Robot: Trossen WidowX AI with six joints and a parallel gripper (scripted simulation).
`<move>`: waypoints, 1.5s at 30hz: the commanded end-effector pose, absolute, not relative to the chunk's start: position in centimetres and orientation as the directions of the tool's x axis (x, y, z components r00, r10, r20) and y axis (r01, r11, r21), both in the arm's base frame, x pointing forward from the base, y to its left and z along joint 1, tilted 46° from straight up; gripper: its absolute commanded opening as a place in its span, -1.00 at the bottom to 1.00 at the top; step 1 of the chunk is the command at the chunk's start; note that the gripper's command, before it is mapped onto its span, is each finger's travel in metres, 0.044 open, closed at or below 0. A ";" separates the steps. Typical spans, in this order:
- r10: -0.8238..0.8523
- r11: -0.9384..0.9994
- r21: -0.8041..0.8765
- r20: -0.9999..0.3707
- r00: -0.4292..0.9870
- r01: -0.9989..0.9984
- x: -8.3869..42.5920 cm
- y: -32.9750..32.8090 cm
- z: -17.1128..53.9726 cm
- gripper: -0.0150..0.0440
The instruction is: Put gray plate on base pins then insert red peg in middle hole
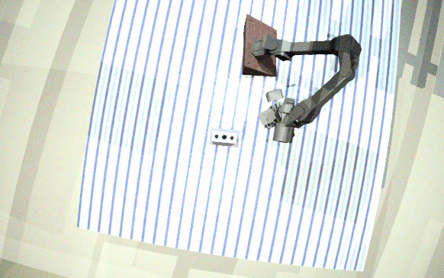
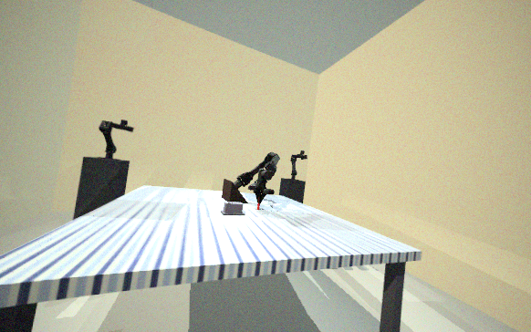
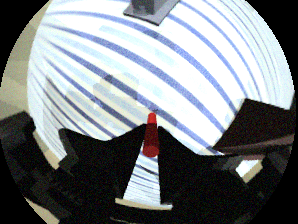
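Note:
The gray plate point(image 1: 220, 137) lies flat on the base point(image 1: 211, 142) point(image 2: 223, 212) point(image 3: 134, 13), its three holes in a row facing up in the top view. The pins cannot be made out clearly. My gripper point(image 2: 258, 202) point(image 3: 152, 128) points down to the right of the base and is shut on the red peg point(image 2: 258, 207) point(image 3: 151, 145). The peg stands upright between the fingertips, its lower end at or close to the table top. In the top view the arm hides the peg and the fingertips.
The arm's brown slanted mount point(image 1: 260, 27) point(image 2: 229, 191) point(image 3: 250, 125) stands behind the base, on the striped table point(image 1: 160, 183) point(image 2: 182, 237). Two other arms point(image 2: 108, 137) point(image 2: 294, 166) stand on dark pedestals beyond the table.

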State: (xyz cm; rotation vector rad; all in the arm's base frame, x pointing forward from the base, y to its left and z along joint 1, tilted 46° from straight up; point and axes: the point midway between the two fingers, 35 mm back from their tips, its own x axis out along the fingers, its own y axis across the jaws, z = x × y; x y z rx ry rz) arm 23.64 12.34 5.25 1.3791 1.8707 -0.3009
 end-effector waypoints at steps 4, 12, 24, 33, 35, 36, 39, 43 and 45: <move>0.709 0.381 0.247 -0.697 -0.110 0.891 23.6 12.4 5.2 -0.49; 0.706 0.381 0.246 -0.700 -0.108 0.891 24.0 11.7 5.9 -0.49; 0.700 0.382 0.244 -0.706 -0.107 0.891 24.9 9.0 8.2 -0.49; 0.701 0.382 0.243 -0.705 -0.108 0.891 25.4 7.0 10.2 -0.49; 0.701 0.382 0.243 -0.705 -0.108 0.891 25.5 6.5 10.6 -0.49; 0.703 0.380 0.246 -0.703 -0.105 0.892 25.3 7.3 10.0 -0.49; 0.702 0.380 0.246 -0.704 -0.104 0.892 25.9 6.9 9.8 -0.49; 0.701 0.380 0.246 -0.706 -0.104 0.892 26.8 6.4 9.3 -0.49; 0.700 0.380 0.246 -0.706 -0.103 0.892 27.2 6.1 9.1 -0.49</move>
